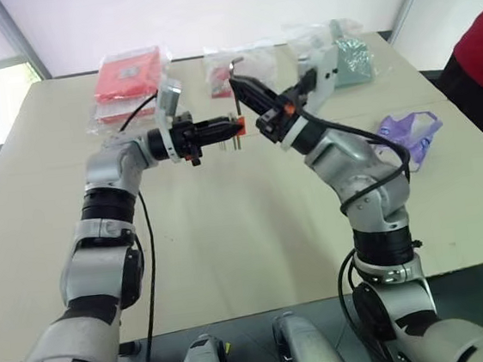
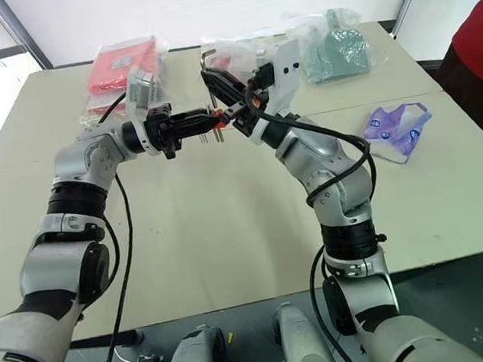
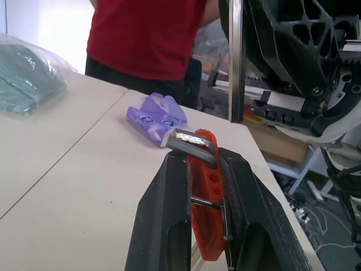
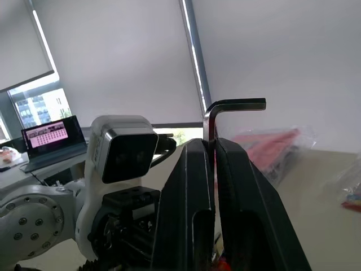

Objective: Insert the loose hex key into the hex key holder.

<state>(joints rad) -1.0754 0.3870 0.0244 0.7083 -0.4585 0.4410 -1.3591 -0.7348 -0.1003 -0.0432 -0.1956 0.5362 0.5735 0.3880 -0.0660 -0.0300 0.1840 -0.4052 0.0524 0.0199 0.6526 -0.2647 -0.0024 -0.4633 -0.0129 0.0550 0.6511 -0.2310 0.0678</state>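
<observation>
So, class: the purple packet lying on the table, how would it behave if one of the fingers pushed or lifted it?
The purple packet looks like crinkled soft plastic, so it would probably flex and sag, not stay stiff. It lies flat on the table, so a push would likely slide it, not roll or tip it. It seems light for its size.

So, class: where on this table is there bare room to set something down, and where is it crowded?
Free: the wide near half of the table, from its front edge up to the purple pack. Crowded: the far edge, with the red packet, a clear bag and the green bag.
</observation>
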